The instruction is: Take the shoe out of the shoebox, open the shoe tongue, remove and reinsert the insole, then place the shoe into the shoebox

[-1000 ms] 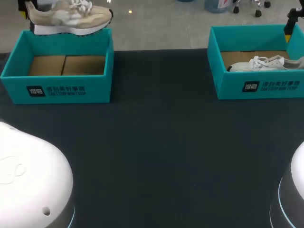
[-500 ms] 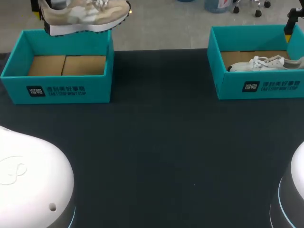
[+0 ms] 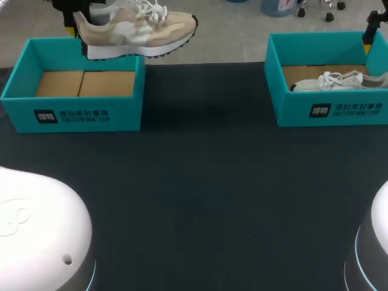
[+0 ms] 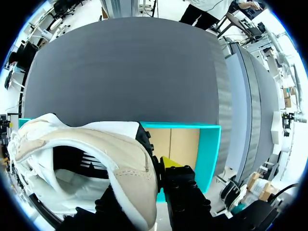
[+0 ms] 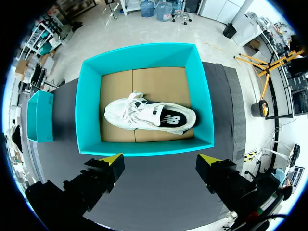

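Right now our left tool (image 3: 77, 27) is pinching the heel of the beige shoe (image 3: 136, 33), holding it in the air at the upper left of the frame, over the back right corner of the open teal shoebox (image 3: 73, 118), toe pointing right. Our right tool (image 5: 160, 161) is hanging with fingers spread by the second shoebox (image 3: 330, 112) at the upper right, where a white shoe (image 3: 336, 80) is resting on its sole. Both boxes are sitting on the dark counter (image 3: 206, 194).

First shoe (image 3: 136, 33) above left shoebox (image 3: 73, 115), second shoe (image 3: 339, 80) inside right shoebox (image 3: 339, 111)
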`<act>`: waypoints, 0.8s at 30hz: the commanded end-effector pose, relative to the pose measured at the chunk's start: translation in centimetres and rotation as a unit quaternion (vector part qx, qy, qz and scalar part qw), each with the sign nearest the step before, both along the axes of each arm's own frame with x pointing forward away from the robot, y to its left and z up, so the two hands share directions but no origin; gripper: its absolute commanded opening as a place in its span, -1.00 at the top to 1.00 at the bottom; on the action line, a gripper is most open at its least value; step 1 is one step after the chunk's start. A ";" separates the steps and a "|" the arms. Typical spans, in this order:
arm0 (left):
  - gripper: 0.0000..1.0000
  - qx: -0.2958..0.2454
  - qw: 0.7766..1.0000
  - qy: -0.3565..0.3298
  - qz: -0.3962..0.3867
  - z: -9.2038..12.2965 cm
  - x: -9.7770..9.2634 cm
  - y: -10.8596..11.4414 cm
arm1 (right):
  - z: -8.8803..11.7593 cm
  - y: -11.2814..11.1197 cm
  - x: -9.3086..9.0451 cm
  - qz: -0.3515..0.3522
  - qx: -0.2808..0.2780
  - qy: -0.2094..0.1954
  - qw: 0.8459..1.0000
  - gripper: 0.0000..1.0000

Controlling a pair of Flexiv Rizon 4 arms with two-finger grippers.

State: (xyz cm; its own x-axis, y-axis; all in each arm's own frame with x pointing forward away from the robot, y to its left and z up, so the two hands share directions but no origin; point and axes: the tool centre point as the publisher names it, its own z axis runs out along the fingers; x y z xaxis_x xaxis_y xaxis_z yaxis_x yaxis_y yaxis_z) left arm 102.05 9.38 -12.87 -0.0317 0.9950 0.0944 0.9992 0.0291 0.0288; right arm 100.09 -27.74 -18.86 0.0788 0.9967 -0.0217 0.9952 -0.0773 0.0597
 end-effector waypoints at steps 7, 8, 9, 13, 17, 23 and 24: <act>1.00 0.009 0.999 -0.031 -0.027 -0.5 -3.8 -3.8 | 0.0 0.0 0.0 0.000 0.000 -0.001 1.000 -1.00; 1.00 0.010 0.999 -0.030 -0.029 -0.6 -4.1 -4.1 | 0.0 0.0 0.0 0.000 0.000 -0.001 1.000 -1.00; 1.00 0.010 0.999 -0.028 -0.031 -0.7 -4.3 -4.4 | 0.0 0.0 0.0 0.000 0.000 -0.001 1.000 -1.00; 1.00 0.016 0.999 -0.028 -0.032 -1.2 -5.1 -5.8 | 0.0 0.0 0.0 0.000 0.000 -0.001 1.000 -1.00; 1.00 0.005 1.000 -0.024 -0.012 -2.1 -6.1 -7.5 | 0.0 0.0 0.0 0.000 0.000 -0.001 1.000 -1.00; 1.00 0.005 1.000 -0.024 -0.012 -2.1 -6.1 -7.5 | 0.0 0.0 0.0 0.000 0.000 -0.001 1.000 -1.00; 1.00 0.005 1.000 -0.024 -0.012 -2.1 -6.1 -7.5 | 0.0 0.0 0.0 0.000 0.000 -0.001 1.000 -1.00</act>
